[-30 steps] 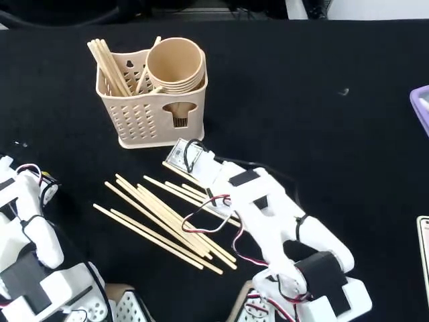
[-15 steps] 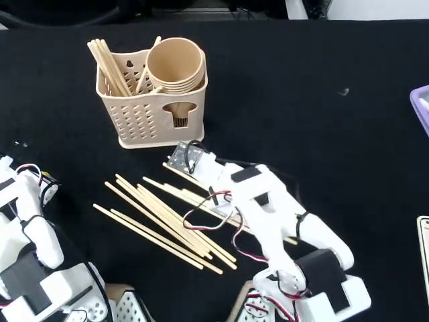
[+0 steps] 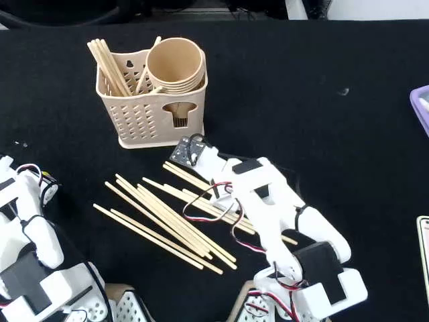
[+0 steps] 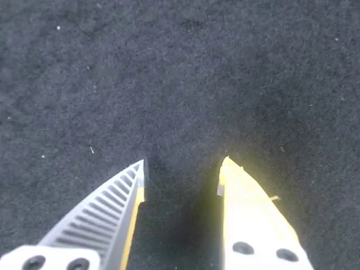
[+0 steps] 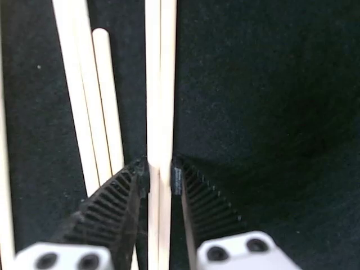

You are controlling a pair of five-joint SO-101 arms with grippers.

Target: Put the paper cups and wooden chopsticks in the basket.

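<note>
A beige basket (image 3: 151, 117) stands at the back left with stacked paper cups (image 3: 175, 64) and a few chopsticks (image 3: 107, 64) in it. Several loose wooden chopsticks (image 3: 161, 221) lie fanned on the black table in front of it. My right arm (image 3: 268, 208) stretches over their right end. In its wrist view the right gripper (image 5: 160, 166) is shut on a pair of chopsticks (image 5: 160, 84), with other chopsticks (image 5: 90, 112) lying beside. My left arm (image 3: 27, 235) sits at the near left; the left gripper (image 4: 181, 169) is open over bare cloth.
A purple tray's corner (image 3: 421, 104) shows at the right edge, and a flat card (image 3: 423, 248) lies lower on that edge. The black table (image 3: 322, 100) stretches right of the basket.
My right gripper has moved slightly away from the basket, and the gripped pair of chopsticks has slid right, its end now showing past the arm. The left arm has not moved.
</note>
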